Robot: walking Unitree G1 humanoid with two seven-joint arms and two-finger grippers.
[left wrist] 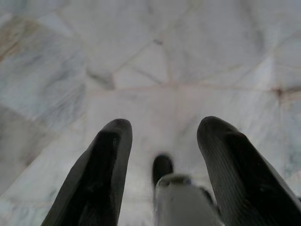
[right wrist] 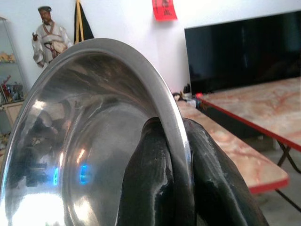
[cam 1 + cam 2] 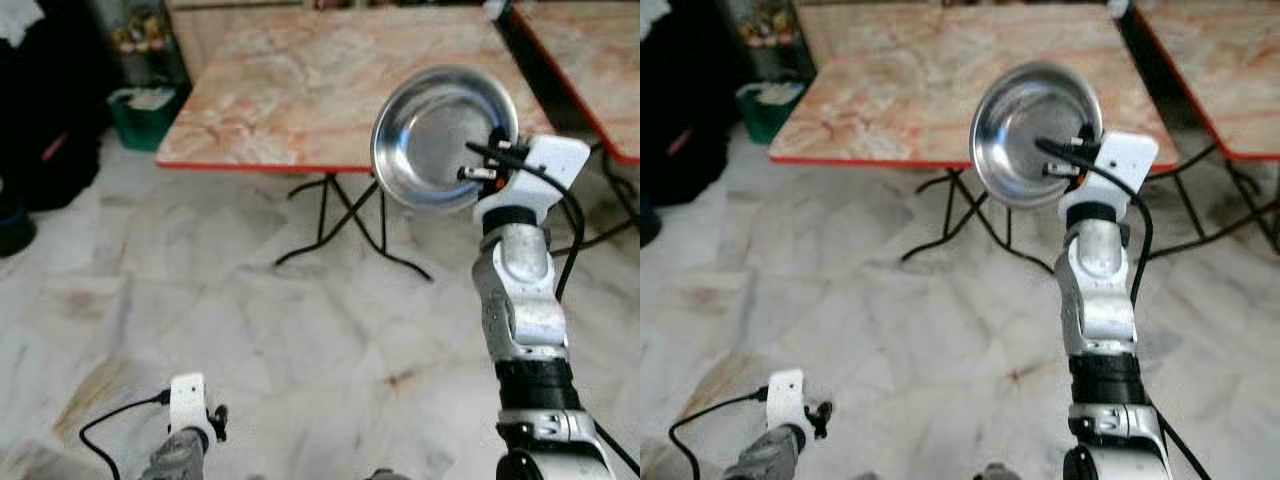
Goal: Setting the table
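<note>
Two marble-topped folding tables stood ahead of me on pale stone floor, red-edged, on black crossed legs. One steel bowl was held up on edge before the near table's corner, well above the floor. My right gripper pinched its rim, one finger inside, one outside. I judged it light, rigid, slick; the rim seemed the only hold. My left gripper hung low, fingers parted, holding nothing.
</note>
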